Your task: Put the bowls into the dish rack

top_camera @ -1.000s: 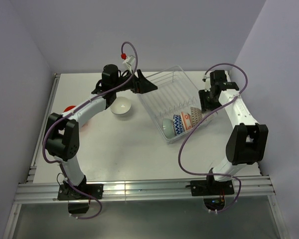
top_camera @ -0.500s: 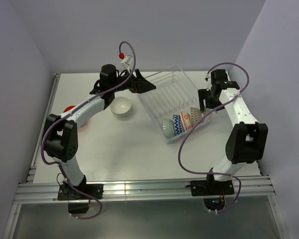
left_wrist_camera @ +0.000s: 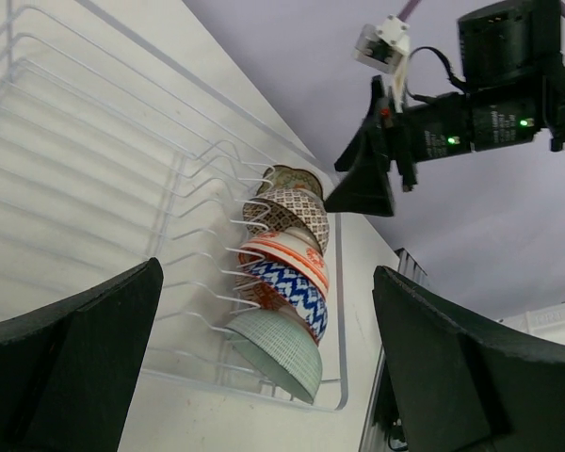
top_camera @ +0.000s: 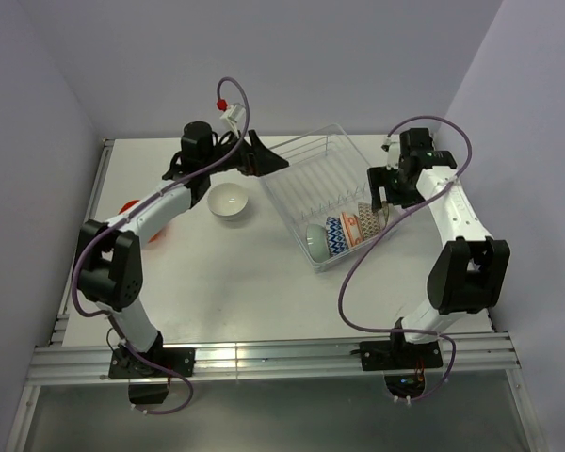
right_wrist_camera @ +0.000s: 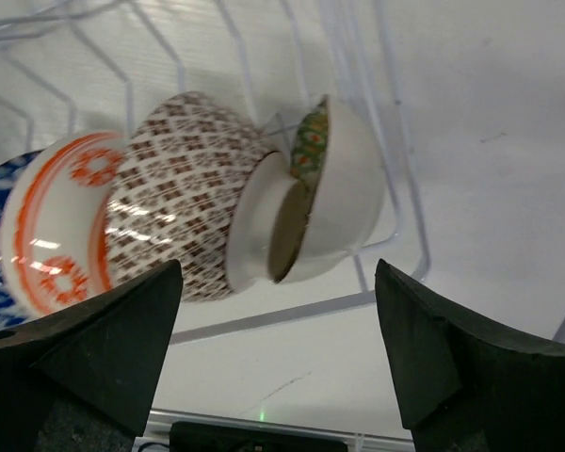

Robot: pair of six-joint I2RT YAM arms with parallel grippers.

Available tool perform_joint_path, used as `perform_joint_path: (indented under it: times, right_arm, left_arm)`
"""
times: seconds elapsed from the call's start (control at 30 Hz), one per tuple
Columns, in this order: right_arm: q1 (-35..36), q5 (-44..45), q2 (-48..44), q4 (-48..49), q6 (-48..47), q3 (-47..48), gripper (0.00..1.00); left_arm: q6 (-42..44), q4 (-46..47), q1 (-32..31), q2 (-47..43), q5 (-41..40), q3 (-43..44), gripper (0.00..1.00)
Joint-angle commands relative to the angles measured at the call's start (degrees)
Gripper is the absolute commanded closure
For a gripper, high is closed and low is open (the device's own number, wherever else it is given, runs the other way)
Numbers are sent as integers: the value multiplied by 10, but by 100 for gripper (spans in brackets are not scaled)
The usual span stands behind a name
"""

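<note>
The clear dish rack [top_camera: 311, 139] stands at the table's back right. Several bowls stand on edge in a row at its near end: teal [top_camera: 316, 241], blue-patterned [top_camera: 335, 235], orange-white [top_camera: 354, 226], red-brown patterned [right_wrist_camera: 184, 207], and the scalloped bowl [right_wrist_camera: 334, 193], which leans on the patterned one at the right end. My right gripper [top_camera: 379, 193] hangs open just over that end, touching nothing. A white bowl [top_camera: 229, 201] sits on the table left of the rack. An orange-red bowl [top_camera: 132, 207] shows partly behind my left arm. My left gripper [top_camera: 268, 155] is open and empty above the rack's far left corner.
The rack's far half holds only bare prongs [left_wrist_camera: 94, 141]. Purple cables loop from both arms over the table. Walls close in the left, back and right. A metal rail [top_camera: 264, 358] runs along the near edge.
My right gripper has opened, letting go of the scalloped bowl, which now rests in the rack. My left arm has drifted slightly left.
</note>
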Motion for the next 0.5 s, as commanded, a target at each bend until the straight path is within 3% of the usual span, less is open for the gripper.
perform_joint_path:
  times: [0.0, 0.23, 0.37, 0.47]
  right_arm:
    - [4, -78, -46, -19, -29, 34, 10]
    - [3, -154, -79, 17, -43, 65, 0]
    - [6, -190, -66, 39, -30, 106, 0]
    - [22, -202, -54, 56, -13, 131, 0]
  left_arm:
    - [23, -6, 22, -44, 5, -7, 1]
    - [112, -122, 128, -97, 1, -26, 3]
    - [215, -321, 211, -111, -6, 7, 2]
    - [284, -397, 286, -133, -10, 8, 1]
